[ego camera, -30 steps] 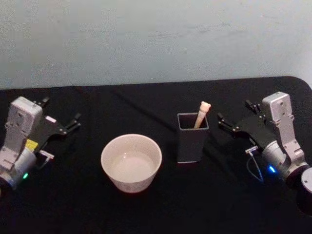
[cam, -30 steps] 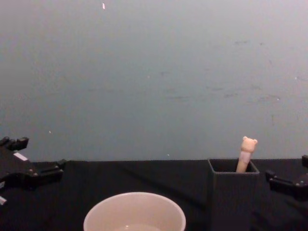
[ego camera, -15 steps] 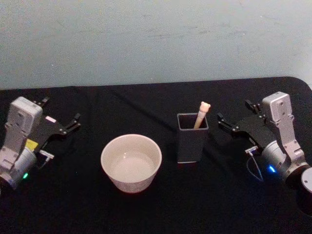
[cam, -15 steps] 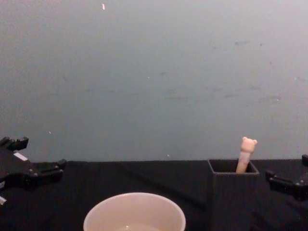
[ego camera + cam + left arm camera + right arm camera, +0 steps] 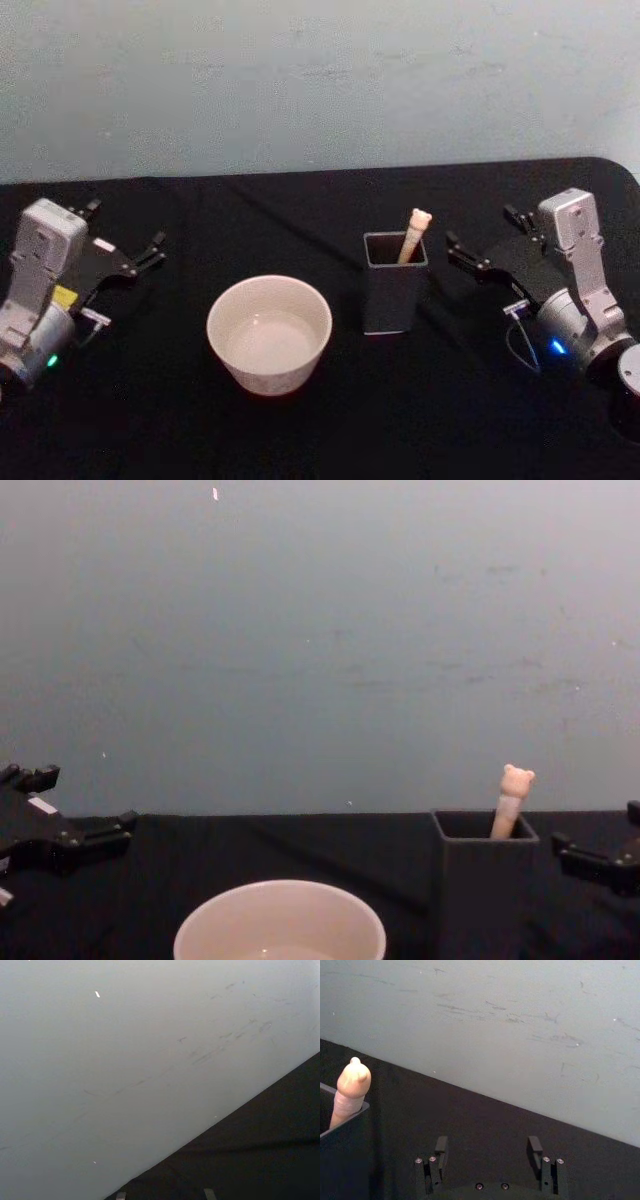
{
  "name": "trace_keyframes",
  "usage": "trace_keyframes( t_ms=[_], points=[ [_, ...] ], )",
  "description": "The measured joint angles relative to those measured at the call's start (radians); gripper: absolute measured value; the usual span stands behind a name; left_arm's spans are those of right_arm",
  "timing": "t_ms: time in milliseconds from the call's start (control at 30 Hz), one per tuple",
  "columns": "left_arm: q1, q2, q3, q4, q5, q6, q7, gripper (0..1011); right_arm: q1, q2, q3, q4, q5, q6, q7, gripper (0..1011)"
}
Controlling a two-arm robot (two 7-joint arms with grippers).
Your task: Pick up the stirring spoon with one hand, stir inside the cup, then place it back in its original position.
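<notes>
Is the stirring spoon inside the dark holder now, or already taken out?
Inside. The stirring spoon stands in the dark holder, leaning a little, with its bear-head top and part of its handle above the rim.

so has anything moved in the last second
Nothing visibly changed. The stirring spoon stands in the dark grey holder, beside the cup. The left gripper and right gripper sit open at the table's sides.
</notes>
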Motion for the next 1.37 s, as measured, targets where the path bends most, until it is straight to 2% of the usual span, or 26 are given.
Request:
trace_keyframes(
  t_ms=[1367],
  points=[
    [0.0,0.0,0.0,0.0,0.0,0.0,0.0,1001,0.0,0.0,0.0,0.0,0.0,0.0,0.0,1003]
  ],
)
